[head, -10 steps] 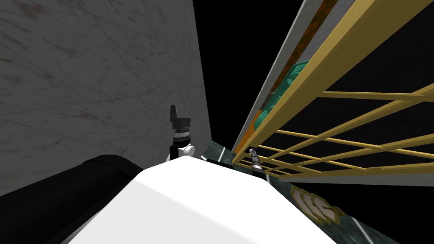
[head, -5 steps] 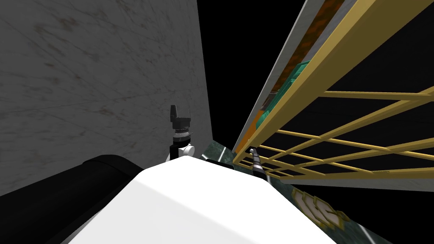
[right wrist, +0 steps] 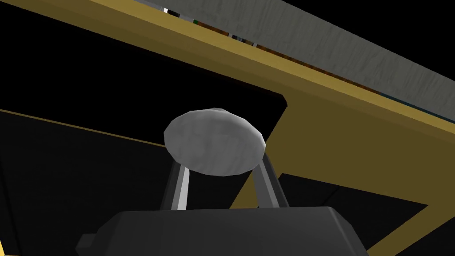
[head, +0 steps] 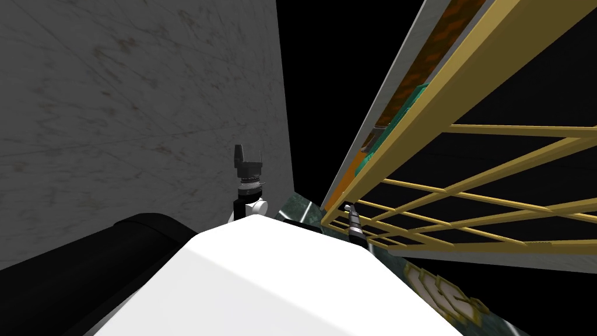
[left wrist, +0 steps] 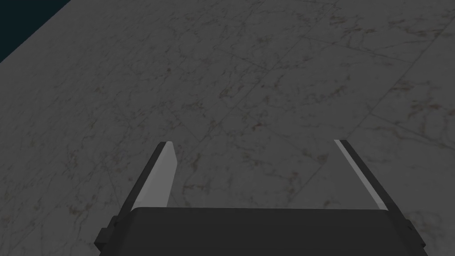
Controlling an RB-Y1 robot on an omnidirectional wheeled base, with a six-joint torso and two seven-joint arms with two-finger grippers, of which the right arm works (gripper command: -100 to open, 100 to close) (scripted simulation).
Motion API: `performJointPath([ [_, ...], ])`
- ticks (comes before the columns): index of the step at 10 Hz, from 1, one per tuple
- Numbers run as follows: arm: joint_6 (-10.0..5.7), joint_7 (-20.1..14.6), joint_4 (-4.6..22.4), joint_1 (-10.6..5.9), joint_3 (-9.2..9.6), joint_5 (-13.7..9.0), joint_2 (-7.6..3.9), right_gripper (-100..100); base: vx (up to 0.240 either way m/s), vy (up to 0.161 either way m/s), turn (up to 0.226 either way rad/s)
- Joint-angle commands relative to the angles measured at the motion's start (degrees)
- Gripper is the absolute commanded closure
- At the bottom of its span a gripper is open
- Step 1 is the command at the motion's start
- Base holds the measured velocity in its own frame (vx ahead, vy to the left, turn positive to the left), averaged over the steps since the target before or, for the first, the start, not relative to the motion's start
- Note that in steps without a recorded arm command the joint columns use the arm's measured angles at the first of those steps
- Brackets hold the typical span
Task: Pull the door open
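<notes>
The door (head: 466, 111) is a yellow-framed grid of bars with black panes, slanting across the right of the head view. Its round grey knob (right wrist: 214, 141) fills the middle of the right wrist view, set on the yellow frame (right wrist: 311, 111). My right gripper (right wrist: 222, 171) is shut on the knob, a finger pressing each side. In the head view that gripper (head: 348, 210) sits at the door's near lower corner. My left gripper (left wrist: 255, 149) is open and holds nothing, raised in front of a grey marbled wall (head: 134, 111); it shows as a dark block (head: 246, 158) in the head view.
The grey marbled wall stands close on my left. Between it and the door lies a black area (head: 315, 87). Behind the door's edge run a grey wall strip (head: 402, 64) and green and orange things (head: 402, 111). A dark green patterned floor (head: 443, 297) lies at lower right.
The door has swung a little further, its frame sliding right and steeper in the head view. The right gripper stays on the knob. The left arm has not moved.
</notes>
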Motion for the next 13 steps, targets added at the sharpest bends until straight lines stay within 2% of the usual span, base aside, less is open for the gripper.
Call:
performJointPath([
  [1,-0.25,-2.05,-0.08,-0.05,1.17,-0.41,0.78,100,-0.042,-0.014,0.045],
  [4,-0.23,-6.52,0.35,-0.35,2.14,-2.97,0.22,100,-0.040,-0.011,0.069],
  [5,-0.23,-6.80,0.35,-0.35,2.14,-2.97,0.22,100,-0.033,-0.007,0.050],
  [7,-0.20,-10.66,0.78,-0.65,3.13,-5.60,-0.36,100,-0.048,-0.012,0.114],
  [8,-0.20,-11.56,0.78,-0.65,3.13,-5.60,-0.36,100,-0.042,-0.017,0.045],
  [9,-0.19,-13.55,1.00,-0.80,3.62,-6.91,-0.65,100,-0.044,-0.013,0.070],
  [10,-0.19,-13.94,1.00,-0.80,3.62,-6.91,-0.65,100,-0.039,-0.010,0.058],
  [13,-0.16,-18.33,1.43,-1.11,4.61,-9.53,-1.22,100,-0.039,-0.008,0.071],
])
